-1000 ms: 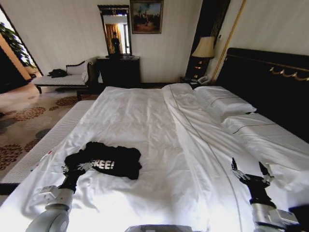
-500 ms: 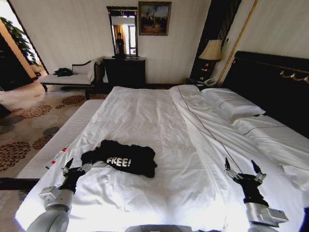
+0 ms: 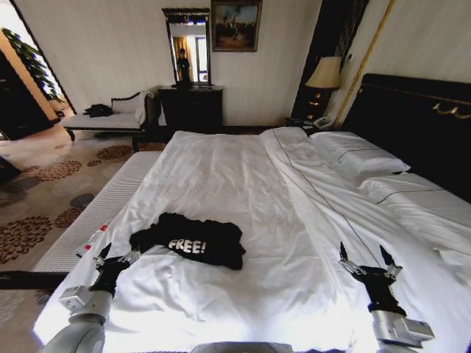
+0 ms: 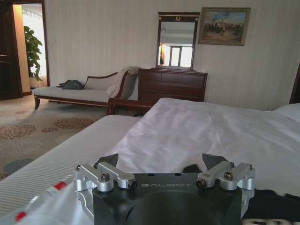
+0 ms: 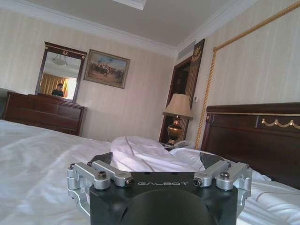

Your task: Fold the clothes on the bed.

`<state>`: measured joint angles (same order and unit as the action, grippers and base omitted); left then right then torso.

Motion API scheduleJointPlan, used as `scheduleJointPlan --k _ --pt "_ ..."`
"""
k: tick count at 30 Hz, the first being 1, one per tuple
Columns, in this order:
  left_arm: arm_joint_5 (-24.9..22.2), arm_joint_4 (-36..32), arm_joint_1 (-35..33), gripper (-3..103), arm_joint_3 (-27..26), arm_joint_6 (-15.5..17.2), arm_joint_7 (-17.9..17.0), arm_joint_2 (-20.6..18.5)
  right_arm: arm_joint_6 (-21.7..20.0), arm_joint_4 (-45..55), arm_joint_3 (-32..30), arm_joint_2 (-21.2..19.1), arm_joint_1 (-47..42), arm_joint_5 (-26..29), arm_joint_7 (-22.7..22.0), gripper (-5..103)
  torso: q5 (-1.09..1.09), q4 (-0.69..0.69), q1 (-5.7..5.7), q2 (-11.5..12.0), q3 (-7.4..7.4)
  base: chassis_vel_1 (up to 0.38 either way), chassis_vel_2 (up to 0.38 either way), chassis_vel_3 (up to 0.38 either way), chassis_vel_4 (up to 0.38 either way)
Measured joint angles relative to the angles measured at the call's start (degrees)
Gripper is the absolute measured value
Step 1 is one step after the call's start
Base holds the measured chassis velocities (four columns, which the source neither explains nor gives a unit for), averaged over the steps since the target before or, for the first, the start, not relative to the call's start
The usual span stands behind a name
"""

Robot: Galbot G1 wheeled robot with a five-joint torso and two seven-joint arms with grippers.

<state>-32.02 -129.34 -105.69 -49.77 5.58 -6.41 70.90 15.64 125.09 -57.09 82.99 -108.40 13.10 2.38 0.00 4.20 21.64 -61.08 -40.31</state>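
Note:
The clothes, a black T-shirt [image 3: 193, 241] with white "FREE!" lettering, lie crumpled on the near left part of the bed [image 3: 221, 169], a wide white-sheeted bed with a dark headboard [image 3: 412, 118]. My left gripper [image 3: 118, 254] is open just at the shirt's near left edge, low over the sheet and holding nothing. In the left wrist view the left gripper [image 4: 160, 161] has its fingers spread, with black cloth [image 4: 274, 201] beside it. My right gripper [image 3: 363, 256] hovers open over bare sheet on the bed's right side, far from the shirt. The right gripper [image 5: 159, 159] faces the far wall.
White pillows [image 3: 360, 158] lie by the headboard, with a lamp [image 3: 326, 73] on a nightstand behind them. A dark dresser [image 3: 193, 109] with a mirror stands at the far wall. At far left a bench [image 3: 110, 121] holds a dark bundle. Patterned carpet [image 3: 44, 184] lies left of the bed.
The whole picture has shifted, so the camera moved; the shirt lies as it did. My left gripper sits slightly clear of the shirt's edge instead of on it. Both grippers stay open.

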Motion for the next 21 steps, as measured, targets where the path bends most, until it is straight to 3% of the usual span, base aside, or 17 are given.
scheduleJointPlan --k 11,21 --pt "0.1 0.0 -0.5 100 0.2 -0.1 0.0 0.9 1.3 0.0 1.0 0.7 -0.5 -1.8 1.2 100 -0.03 0.01 0.0 0.0 0.0 0.247 0.264 -0.239 -0.261" --pt "0.1 0.4 -0.6 100 0.1 -0.3 0.2 0.9 1.4 -0.2 1.9 0.4 -0.4 -1.9 2.1 100 0.05 0.0 -0.01 0.0 0.0 0.042 0.051 -0.049 -0.042"
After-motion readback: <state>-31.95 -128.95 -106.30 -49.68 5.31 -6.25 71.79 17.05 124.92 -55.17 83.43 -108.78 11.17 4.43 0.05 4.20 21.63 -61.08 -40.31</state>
